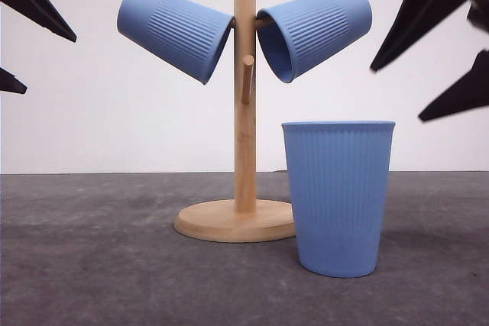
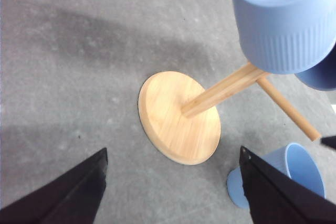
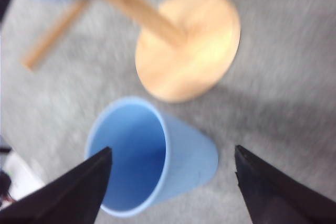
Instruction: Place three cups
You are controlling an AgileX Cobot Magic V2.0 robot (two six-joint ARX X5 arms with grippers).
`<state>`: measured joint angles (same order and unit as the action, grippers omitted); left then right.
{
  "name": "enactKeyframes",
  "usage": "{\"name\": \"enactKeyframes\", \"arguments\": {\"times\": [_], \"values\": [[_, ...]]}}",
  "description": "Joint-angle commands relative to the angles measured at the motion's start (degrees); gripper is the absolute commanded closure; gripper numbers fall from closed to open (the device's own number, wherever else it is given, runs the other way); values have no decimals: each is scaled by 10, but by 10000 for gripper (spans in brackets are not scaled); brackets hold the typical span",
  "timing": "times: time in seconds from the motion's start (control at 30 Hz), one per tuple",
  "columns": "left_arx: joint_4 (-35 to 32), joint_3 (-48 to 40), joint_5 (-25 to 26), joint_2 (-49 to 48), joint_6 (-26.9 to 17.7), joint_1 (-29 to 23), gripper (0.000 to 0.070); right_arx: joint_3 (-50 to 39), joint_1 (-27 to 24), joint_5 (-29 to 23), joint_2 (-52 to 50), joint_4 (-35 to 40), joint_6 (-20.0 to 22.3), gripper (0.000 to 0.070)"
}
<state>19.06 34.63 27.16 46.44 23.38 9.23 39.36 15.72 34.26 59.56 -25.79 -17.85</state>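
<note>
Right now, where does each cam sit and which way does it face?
Front: low at table height, facing forward at the wooden stand; dark finger tips at both upper edges.
Left wrist: above, looking down at the stand's base; left gripper open.
Right wrist: looking down on the standing cup; right gripper open.
All share stand and standing cup.

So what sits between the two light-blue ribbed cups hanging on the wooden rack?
In the front view, the rack's upright wooden pole stands between the left hung cup and the right hung cup.
</note>
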Motion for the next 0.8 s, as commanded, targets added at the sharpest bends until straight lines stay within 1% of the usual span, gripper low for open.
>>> {"name": "enactKeyframes", "arguments": {"times": [0.0, 0.07, 0.13, 0.27, 0.37, 0.43, 0.47, 0.57, 0.67, 0.77], "values": [[1, 3, 0, 3, -2, 2, 226, -7, 10, -3, 10, 17, -17, 252], [5, 3, 0, 3, -4, 2, 226, -16, 20, -5, 22, 32, -31, 262], [8, 3, 0, 3, -4, 2, 226, -18, 29, -16, 39, 38, -34, 281], [12, 3, 0, 3, -4, 2, 225, -18, 48, -28, 81, 50, -41, 363], [16, 3, 1, 3, -4, 2, 224, -18, 61, -27, 108, 56, -44, 491], [27, 3, 3, 3, -4, 2, 224, -18, 68, -23, 116, 55, -47, 633], [34, 3, 8, 3, -5, 2, 224, -18, 71, -18, 116, 55, -48, 693], [58, 3, 43, 3, -10, 2, 220, -17, 73, 8, 108, 54, -59, 700], [86, 3, 111, 3, -18, 3, 191, -15, 73, 45, 100, 44, -65, 700], [105, 3, 179, 4, -20, 10, 139, -13, 76, 96, 99, 42, -70, 700]]}}
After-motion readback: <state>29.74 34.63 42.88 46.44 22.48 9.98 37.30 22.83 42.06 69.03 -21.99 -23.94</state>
